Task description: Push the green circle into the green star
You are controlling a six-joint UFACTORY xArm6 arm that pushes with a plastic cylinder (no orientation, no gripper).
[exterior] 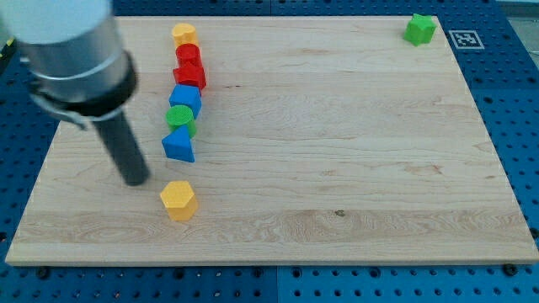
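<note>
We view a pale wooden board point(337, 168) lying on a blue perforated table point(514, 93), with our arm entering from the view's upper left. Our arm carries no jaws, so there is nothing to open or close; it ends in a straight dark rod whose lower end, my tip point(136, 182), rests on the board near the view's left edge.

A column of small plastic blocks runs down the board to the right of the rod. From the view's top: a yellow block point(184, 34) of unclear shape, a red block point(188, 54), a second red block point(190, 76) touching it, a blue cube-like block point(185, 98), the green circle point(179, 117), and a blue triangular block point(178, 145). The green circle sits wedged between the two blue blocks, touching both.

Apart from this column, a yellow hexagonal block point(178, 199) lies toward the view's bottom, just right of and below my tip. My tip stands left of and below the green circle, not touching any block.

The green star point(419, 29) lies alone in the view's top right corner of the board, well apart from the green circle. A white printed marker tag point(465, 39) sits just beside it on the table.
</note>
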